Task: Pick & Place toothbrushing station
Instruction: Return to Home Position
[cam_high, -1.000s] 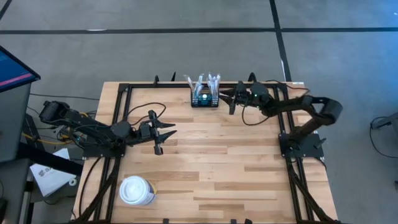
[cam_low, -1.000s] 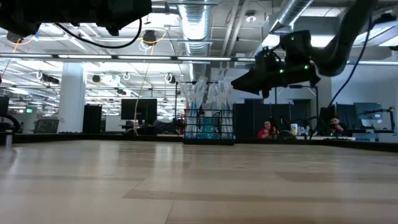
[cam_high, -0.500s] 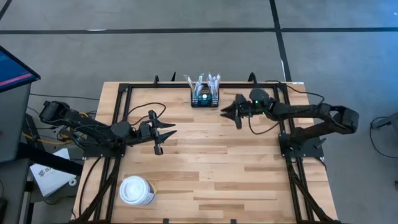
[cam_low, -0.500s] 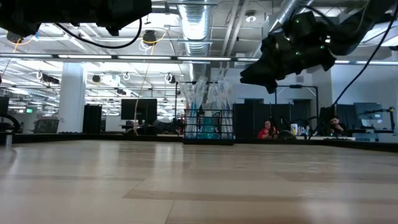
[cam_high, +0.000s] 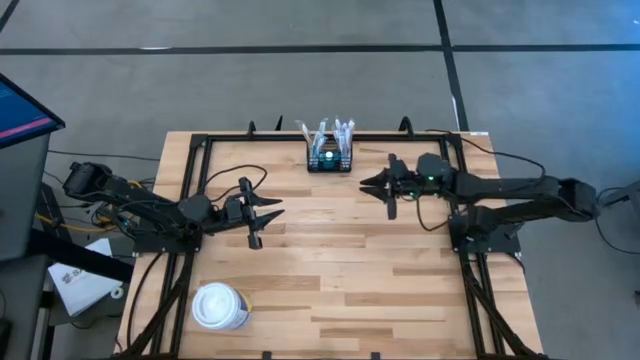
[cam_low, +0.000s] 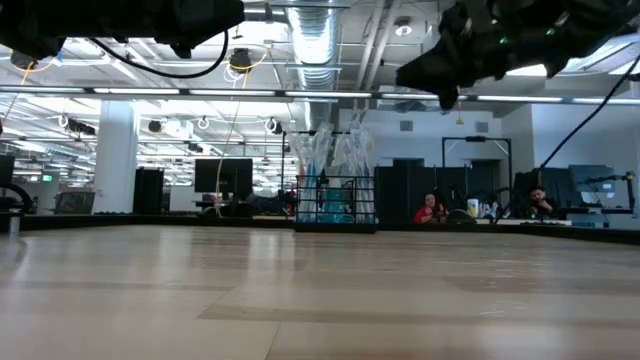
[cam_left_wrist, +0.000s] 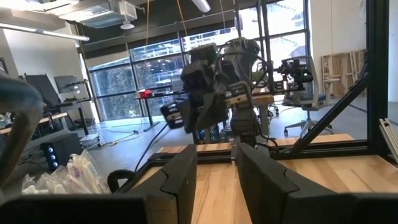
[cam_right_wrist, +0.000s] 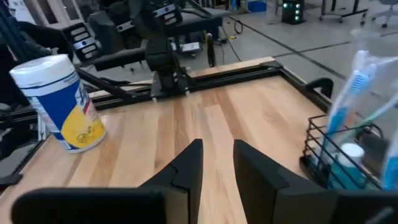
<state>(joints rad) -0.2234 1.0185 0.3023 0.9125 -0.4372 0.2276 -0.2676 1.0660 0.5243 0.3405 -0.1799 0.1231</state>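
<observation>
Organiser box (cam_high: 329, 158) of black wire mesh stands at the upper centre of the high view, near the upper edge of the worktop (cam_high: 340, 285), with wrapped toothbrushes (cam_high: 331, 130) upright in it. The right gripper (cam_high: 377, 197) hangs just to its lower right, clear of it, fingers slightly apart and empty. The left gripper (cam_high: 266, 220) hovers at centre left, fingers likewise parted, holding nothing. A white lidded canister sits at lower left.

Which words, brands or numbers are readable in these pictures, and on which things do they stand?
No text can be read anywhere.
Canister: blue and yellow print, too blurred to read.
Toothbrush packs in the mesh organiser: no legible lettering.
</observation>
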